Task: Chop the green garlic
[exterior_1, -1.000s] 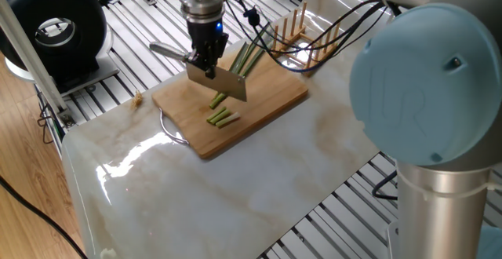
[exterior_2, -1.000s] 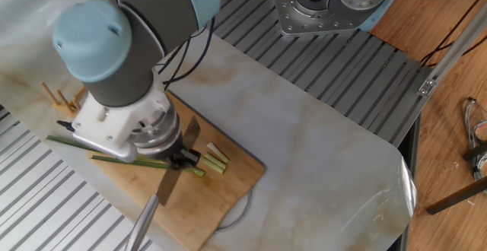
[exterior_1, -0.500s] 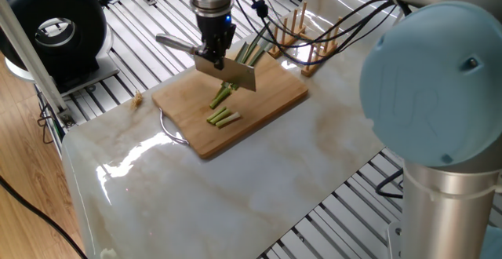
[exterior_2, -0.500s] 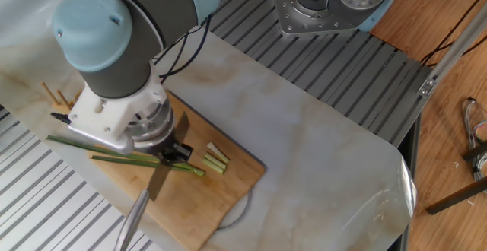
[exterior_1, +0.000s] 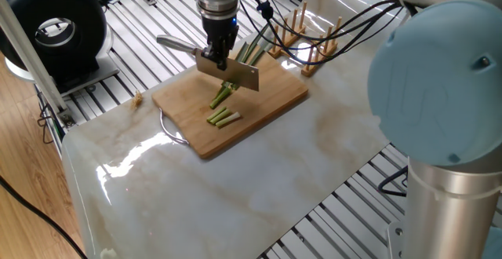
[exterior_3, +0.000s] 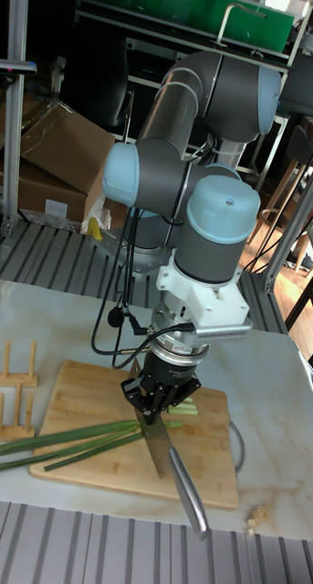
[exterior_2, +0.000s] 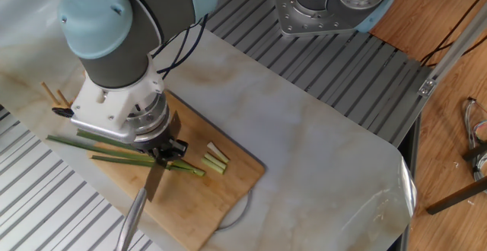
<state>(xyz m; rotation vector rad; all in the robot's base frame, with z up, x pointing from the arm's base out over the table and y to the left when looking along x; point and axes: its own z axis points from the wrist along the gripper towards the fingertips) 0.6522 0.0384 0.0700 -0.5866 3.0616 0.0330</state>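
Note:
Long green garlic [exterior_1: 249, 52] [exterior_2: 114, 158] [exterior_3: 74, 438] stalks lie across the bamboo cutting board [exterior_1: 271, 102] [exterior_2: 221, 198] [exterior_3: 92, 392]. Their pale ends point toward short cut pieces [exterior_1: 223, 117] [exterior_2: 215, 160] [exterior_3: 184, 411] near the board's middle. My gripper [exterior_1: 216, 55] [exterior_2: 169, 154] [exterior_3: 156, 403] points straight down, shut on a knife. The knife's blade [exterior_1: 235, 72] [exterior_2: 156, 184] [exterior_3: 158, 447] crosses the stalks. Its metal handle [exterior_1: 176, 44] [exterior_2: 131, 220] [exterior_3: 188, 497] sticks out sideways. I cannot tell whether the blade edge touches the stalks.
A wooden peg rack [exterior_1: 302, 33] [exterior_3: 10, 383] stands just beyond the board, next to the leafy ends. A black round device [exterior_1: 55, 27] sits at the back left. A wire loop [exterior_1: 172, 129] hangs off the board's near edge. My own arm's base [exterior_2: 331, 4] stands past the marble slab.
The gripper and knife have shifted along the stalks toward the leafy end, away from the cut pieces. The stalks and pieces lie as before.

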